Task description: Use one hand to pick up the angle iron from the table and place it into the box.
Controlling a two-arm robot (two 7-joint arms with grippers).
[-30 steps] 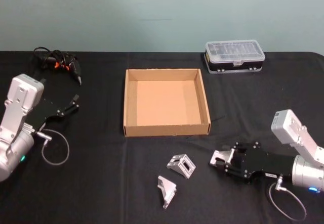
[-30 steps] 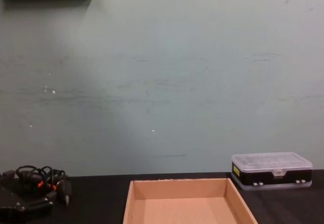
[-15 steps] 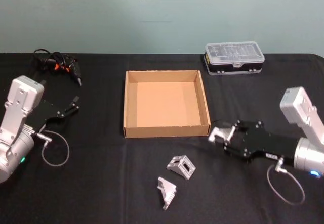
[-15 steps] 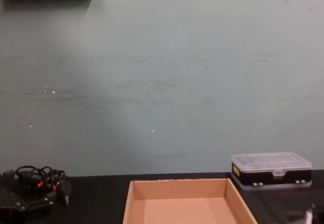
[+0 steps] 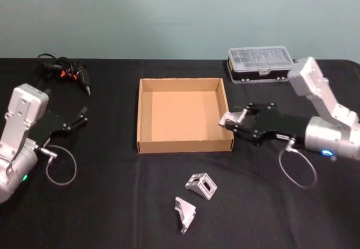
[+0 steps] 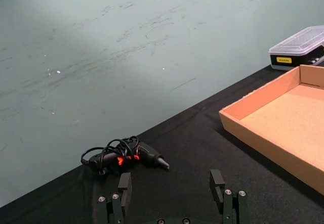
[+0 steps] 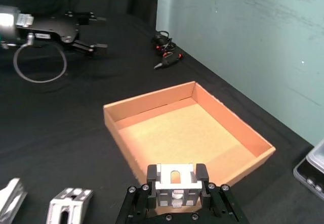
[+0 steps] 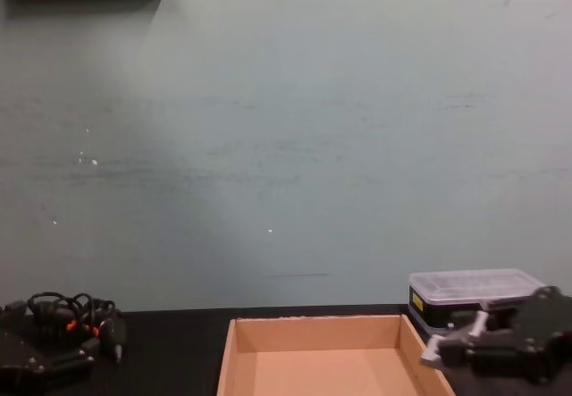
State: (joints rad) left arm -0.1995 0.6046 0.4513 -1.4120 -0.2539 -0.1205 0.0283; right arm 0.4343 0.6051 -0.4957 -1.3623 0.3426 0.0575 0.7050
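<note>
My right gripper [image 5: 230, 120] is shut on a silver angle iron [image 7: 175, 185] and holds it above the table, over the right front corner of the tan box [image 5: 185, 145]. The chest view shows that gripper [image 8: 444, 349] raised just beside the box's right wall [image 8: 427, 362]. Two more angle irons lie on the black table in front of the box, one [image 5: 202, 185] nearer it and one [image 5: 184, 213] closer to me. The box is empty inside. My left gripper [image 5: 83, 114] is parked at the left with its fingers [image 6: 217, 182] open, holding nothing.
A black case with a clear lid [image 5: 260, 63] stands behind the box at the right. A tool with a coiled black cable and orange marks [image 5: 66, 72] lies at the back left. The table [image 5: 112, 215] has free room in front.
My right gripper, with the angle iron in it, has lifted from the front right of the table and travelled back and left to the box's right front corner. The left arm stayed put.
</note>
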